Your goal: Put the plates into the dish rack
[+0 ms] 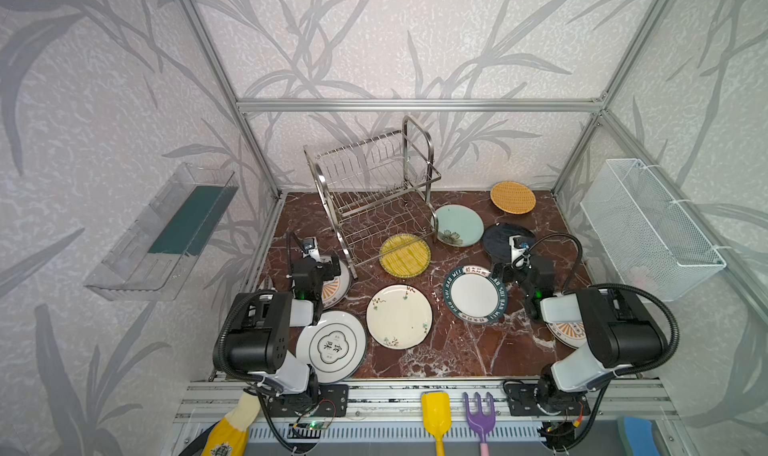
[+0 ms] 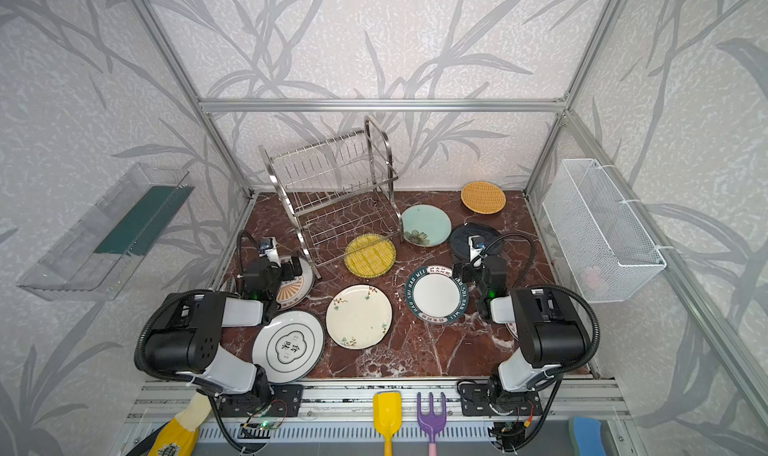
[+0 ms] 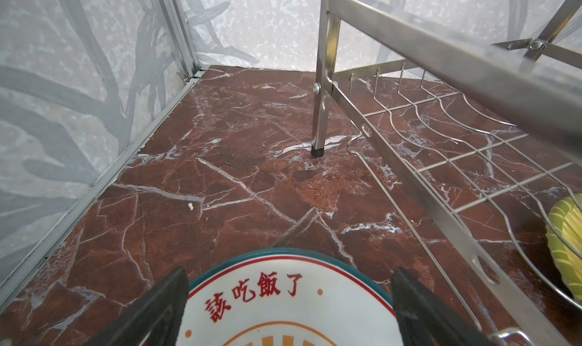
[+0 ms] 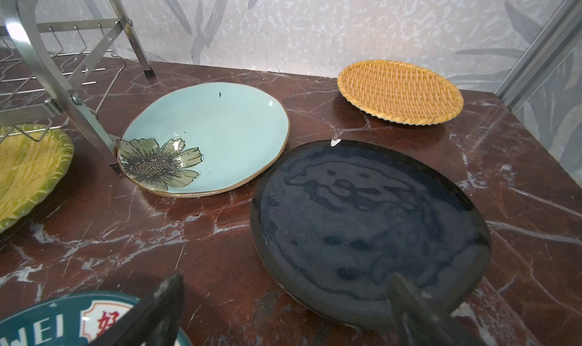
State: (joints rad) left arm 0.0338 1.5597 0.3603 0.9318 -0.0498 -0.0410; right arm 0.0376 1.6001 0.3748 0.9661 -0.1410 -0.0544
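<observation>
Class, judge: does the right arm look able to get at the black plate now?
Probably yes: the open right gripper hovers by the black plate, its top bare, nothing between.

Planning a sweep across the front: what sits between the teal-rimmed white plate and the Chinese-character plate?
The cream floral plate lies flat between the teal-rimmed white plate and the Chinese-character plate, in both top views.
</observation>
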